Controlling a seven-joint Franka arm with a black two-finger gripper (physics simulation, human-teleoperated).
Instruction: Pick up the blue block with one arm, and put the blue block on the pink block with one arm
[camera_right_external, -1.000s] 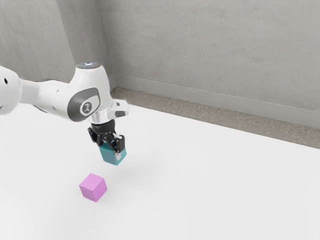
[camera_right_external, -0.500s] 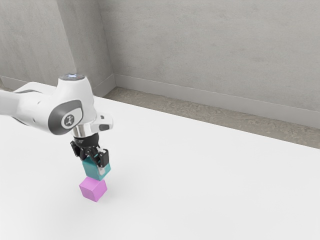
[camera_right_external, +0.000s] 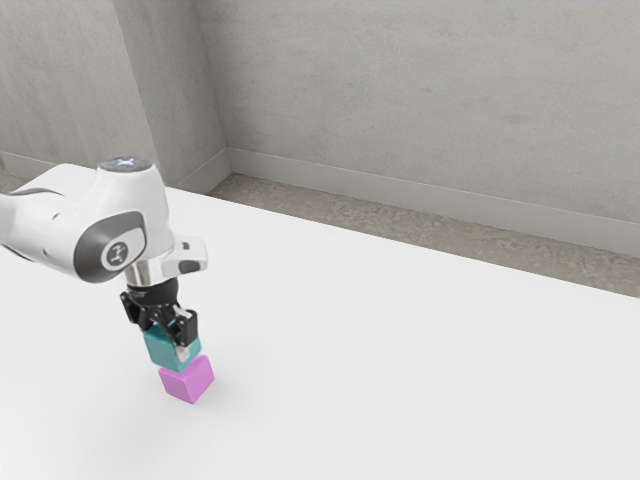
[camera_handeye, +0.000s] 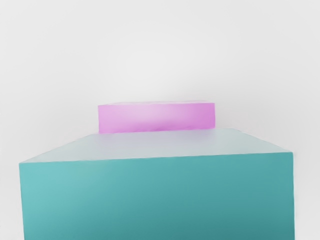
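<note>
Tool is pointing straight down and gripping the blue block from two sides, fingers spread just as wide as the block. Blue block is sitting directly above the pink block, its lower edge meeting the pink block's top face in the exterior view. Cannot tell whether it is resting there or hanging a hair over it. It is reading slightly toward the exterior view's left of the pink block, so the pink block's right top corner is showing past it.

In the wrist view the blue block is lying just under the hand. Its edges are running parallel with the pink block, a strip of which is peeking out beyond the blue block's far edge.

White arm is reaching in from the exterior view's left of the pink block. Desk is spreading open and white round the pink block, with wide room to the exterior view's right and toward the back edge. Beyond that edge, well away from the pink block, a gravel floor strip is running along the grey wall.
</note>
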